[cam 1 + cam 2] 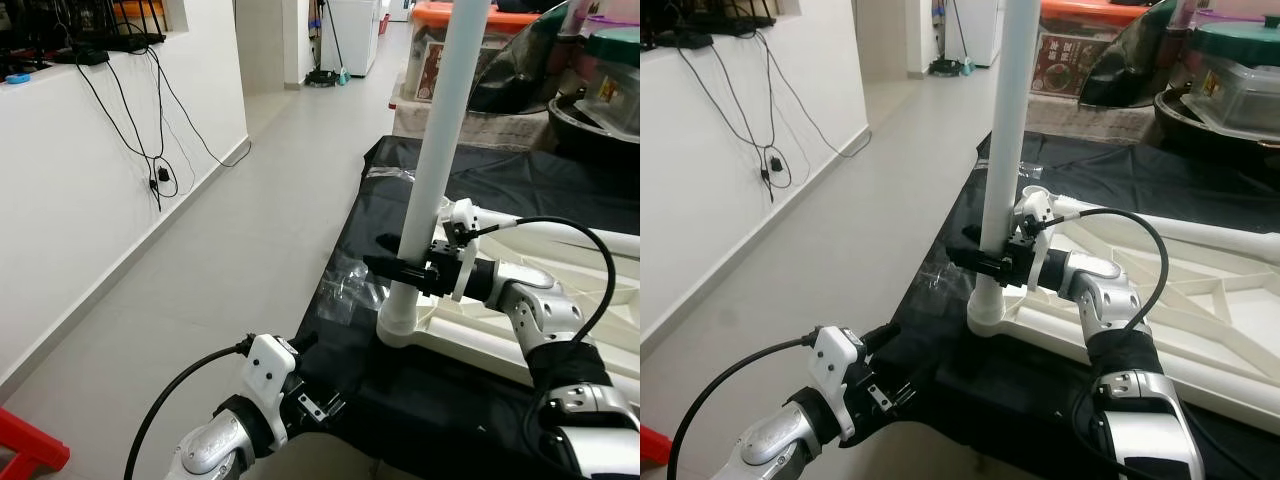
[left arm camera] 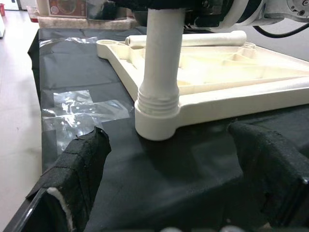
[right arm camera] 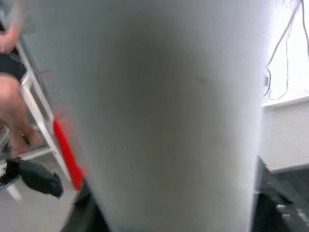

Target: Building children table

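Note:
A white table leg [image 1: 430,170] stands upright in the corner socket [image 1: 398,325] of the upturned cream tabletop [image 1: 470,335], which lies on a black cloth. My right gripper [image 1: 402,268] is shut on the leg a little above the socket, and the leg [image 3: 159,116] looms close in the right wrist view. My left gripper [image 1: 320,405] hovers low at the cloth's front edge, short of the socket. It is open, its fingers [image 2: 77,169] spread wide, with the leg's threaded base [image 2: 157,104] ahead of them. A second leg [image 2: 193,38] lies loose on the tabletop.
Clear tape [image 1: 345,290] is stuck on the black cloth [image 1: 400,185] near the socket. Storage boxes [image 1: 440,40] and bins crowd the back right. A white wall with hanging cables [image 1: 150,150] runs along the left, with open floor between. A person's legs [image 3: 14,106] show beside a chair.

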Robot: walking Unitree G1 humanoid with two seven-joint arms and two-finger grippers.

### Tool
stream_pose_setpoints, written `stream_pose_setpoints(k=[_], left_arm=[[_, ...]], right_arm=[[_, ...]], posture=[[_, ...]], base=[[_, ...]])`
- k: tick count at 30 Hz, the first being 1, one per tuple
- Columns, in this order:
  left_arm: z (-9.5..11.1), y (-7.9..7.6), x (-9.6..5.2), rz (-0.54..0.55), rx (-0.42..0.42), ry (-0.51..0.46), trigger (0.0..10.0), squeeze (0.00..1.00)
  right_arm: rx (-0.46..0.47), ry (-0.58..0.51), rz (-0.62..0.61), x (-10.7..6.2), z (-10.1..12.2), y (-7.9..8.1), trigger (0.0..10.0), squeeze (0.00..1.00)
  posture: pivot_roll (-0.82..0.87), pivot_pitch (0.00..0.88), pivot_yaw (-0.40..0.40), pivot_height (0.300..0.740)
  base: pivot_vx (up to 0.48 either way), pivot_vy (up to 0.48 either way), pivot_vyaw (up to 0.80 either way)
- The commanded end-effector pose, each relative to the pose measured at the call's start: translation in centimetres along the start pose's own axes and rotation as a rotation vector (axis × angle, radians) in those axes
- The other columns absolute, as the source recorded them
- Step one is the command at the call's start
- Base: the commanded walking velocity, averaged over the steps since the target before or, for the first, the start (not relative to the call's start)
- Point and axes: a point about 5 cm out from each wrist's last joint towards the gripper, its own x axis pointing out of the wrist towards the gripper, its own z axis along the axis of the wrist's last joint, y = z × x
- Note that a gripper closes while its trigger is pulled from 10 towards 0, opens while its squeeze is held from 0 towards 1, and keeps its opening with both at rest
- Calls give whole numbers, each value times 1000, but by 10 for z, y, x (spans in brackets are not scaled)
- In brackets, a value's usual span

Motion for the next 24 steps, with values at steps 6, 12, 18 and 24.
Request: stream_pose_setpoints(k=[6,12,18,24], left_arm=[[-6,-1,1,-4,-8,18,10000,0],[-6,-1,1,-2,-6,20,10000,0],[-6,2,-1,25,-14,15,10000,0],[-7,3,-1,32,-12,17,10000,0]], right_arm=[[-16,-33,-42,16,-3,3,0,0],[-53,-85,-624,8,-12,-20,0,0],[-54,-72,-1290,-35,-28,-21,0,0],[13,-122,-1576,-38,-34,6,0,0]], posture=[[20,38,-23,740],[23,36,-32,740],[10,33,-29,740],[19,37,-25,740]], base=[[0,0,0],[0,0,0],[0,0,0],[0,0,0]])
